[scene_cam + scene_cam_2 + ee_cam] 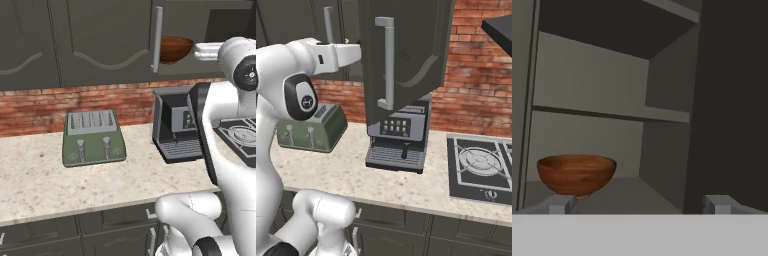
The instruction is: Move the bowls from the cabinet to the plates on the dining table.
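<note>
One reddish-brown bowl [576, 173] is sitting on the bottom board of the open cabinet [592, 90], low and left of the gripper [637, 204], whose fingers are standing wide apart and grasping nothing. A good reach is calling for sliding left (door edge is looming right) until the rim is lying between the fingertips. One toaster [93, 138] and one coffee machine [398, 137] are sitting below.
</note>
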### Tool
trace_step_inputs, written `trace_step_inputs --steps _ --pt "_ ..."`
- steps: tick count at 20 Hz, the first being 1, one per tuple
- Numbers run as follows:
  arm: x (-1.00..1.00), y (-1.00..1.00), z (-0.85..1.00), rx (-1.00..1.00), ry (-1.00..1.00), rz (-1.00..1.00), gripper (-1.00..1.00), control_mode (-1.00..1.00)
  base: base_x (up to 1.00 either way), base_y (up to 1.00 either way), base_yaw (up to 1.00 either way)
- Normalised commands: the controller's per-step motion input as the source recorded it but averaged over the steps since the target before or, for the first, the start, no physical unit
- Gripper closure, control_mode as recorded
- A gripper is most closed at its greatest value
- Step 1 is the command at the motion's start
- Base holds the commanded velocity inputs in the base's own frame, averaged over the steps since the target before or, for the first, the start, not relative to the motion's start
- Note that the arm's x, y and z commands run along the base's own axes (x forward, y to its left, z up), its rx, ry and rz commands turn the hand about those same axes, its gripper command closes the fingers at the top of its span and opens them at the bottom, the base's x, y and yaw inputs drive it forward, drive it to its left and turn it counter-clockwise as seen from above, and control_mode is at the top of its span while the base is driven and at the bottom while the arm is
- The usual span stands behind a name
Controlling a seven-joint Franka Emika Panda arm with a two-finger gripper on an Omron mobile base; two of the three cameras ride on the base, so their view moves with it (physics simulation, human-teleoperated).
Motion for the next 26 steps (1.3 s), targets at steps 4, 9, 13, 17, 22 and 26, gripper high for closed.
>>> trace_step_inputs --steps 4,9,13,17,22,26 --pt "0.39 0.06 -0.01 -0.02 -0.02 -0.12 -1.0 -1.0 0.0 0.0 0.0" --pt "0.48 -0.57 -0.03 0.0 0.01 -0.19 -1.0 -1.0 0.0 0.0 0.0" --pt "0.34 -0.79 0.0 0.02 0.03 -0.17 -1.0 -1.0 0.0 0.0 0.0" --pt "0.12 -0.79 0.05 0.06 0.01 -0.12 -1.0 -1.0 0.0 0.0 0.0" --pt "-0.13 -0.88 0.14 0.08 -0.02 -0.11 -1.0 -1.0 0.0 0.0 0.0" --pt "-0.05 -0.81 0.12 0.07 -0.07 -0.06 -1.0 -1.0 0.0 0.0 0.0"
